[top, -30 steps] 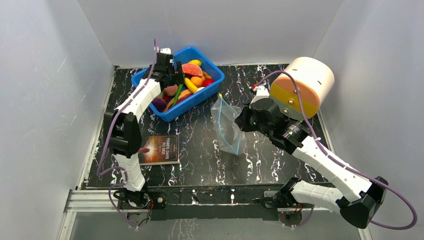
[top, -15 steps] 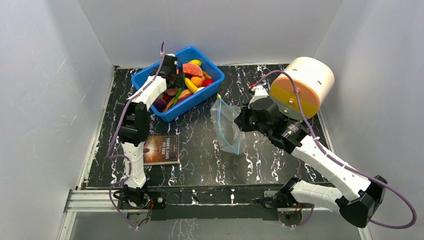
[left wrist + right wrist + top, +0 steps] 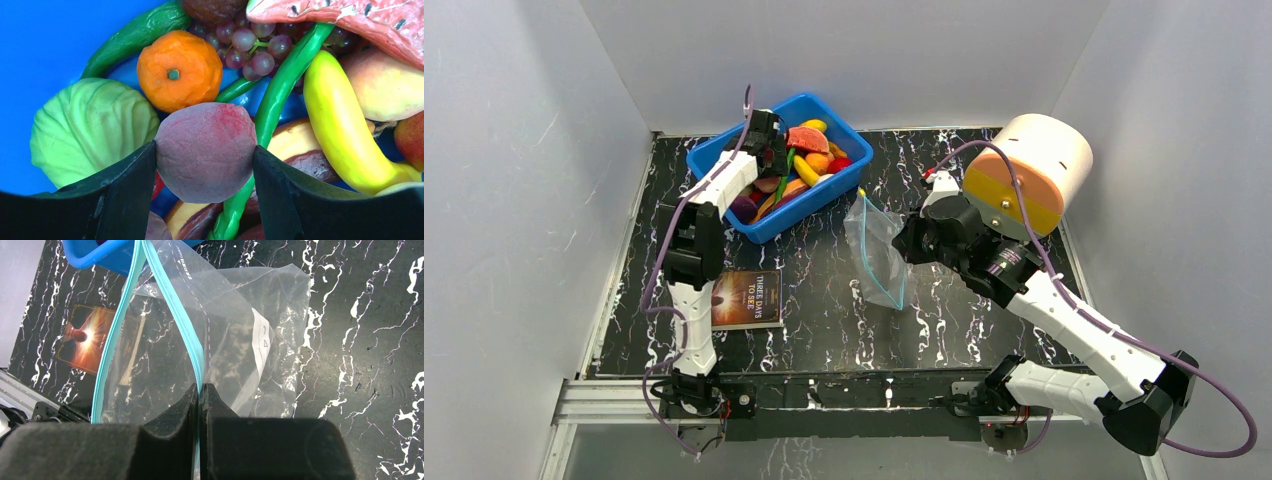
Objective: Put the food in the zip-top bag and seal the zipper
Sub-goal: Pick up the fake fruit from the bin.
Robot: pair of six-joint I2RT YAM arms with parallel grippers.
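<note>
The food lies in a blue bin (image 3: 769, 228). My left gripper (image 3: 774, 158) is down inside it. In the left wrist view its jaws (image 3: 205, 146) press both sides of a dusky red peach (image 3: 207, 135). Around the peach lie an orange (image 3: 179, 70), a cabbage (image 3: 90, 125), a green bean (image 3: 280, 95), a banana (image 3: 345, 130), grapes (image 3: 250, 45) and a watermelon slice (image 3: 350, 20). My right gripper (image 3: 911, 240) (image 3: 199, 386) is shut on the zipper (image 3: 175, 305) of the zip-top bag (image 3: 876, 250) (image 3: 240, 340) and holds it upright, mouth gaping towards the bin.
A book (image 3: 746, 298) lies on the black marbled table left of the bag. A large cream and orange cylinder (image 3: 1029, 170) stands at the back right behind my right arm. White walls close in the table on three sides.
My left gripper has moved lower into the bin, onto the peach. The right arm and the bag have not moved.
</note>
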